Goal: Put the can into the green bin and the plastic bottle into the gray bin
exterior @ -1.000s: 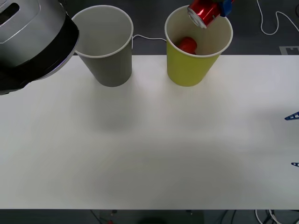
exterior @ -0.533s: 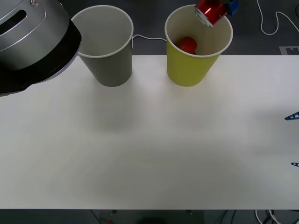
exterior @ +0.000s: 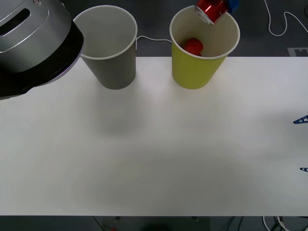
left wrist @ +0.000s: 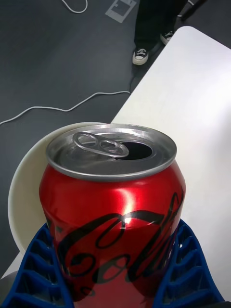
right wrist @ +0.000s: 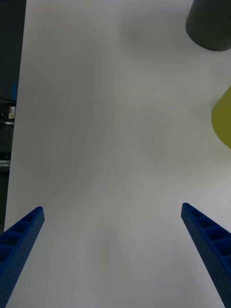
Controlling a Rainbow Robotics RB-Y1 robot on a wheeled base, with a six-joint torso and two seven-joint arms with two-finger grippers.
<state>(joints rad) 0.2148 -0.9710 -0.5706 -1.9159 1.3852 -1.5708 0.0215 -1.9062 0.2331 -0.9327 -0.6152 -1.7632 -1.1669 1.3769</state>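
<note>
My left gripper (exterior: 222,6) is shut on the red can (exterior: 211,9), holding it tilted just above the far rim of the green bin (exterior: 195,72). In the left wrist view the can (left wrist: 113,211) sits between the blue fingers (left wrist: 185,274), silver top and pull tab showing, with the bin's pale rim (left wrist: 21,192) below it. Another red object (exterior: 193,46) lies inside the green bin. The gray bin (exterior: 115,72) stands to its left. My right gripper (exterior: 302,144) rests open at the table's right edge. The plastic bottle is out of view.
My left arm's large silver housing (exterior: 33,43) fills the upper left corner beside the gray bin. A white cable (exterior: 154,39) runs behind the bins. The white table (exterior: 154,154) stretches wide before both bins. In the right wrist view, both bins (right wrist: 209,24) stand far off.
The can in my left gripper has shifted slightly over the green bin's far rim. The right arm has not moved.
</note>
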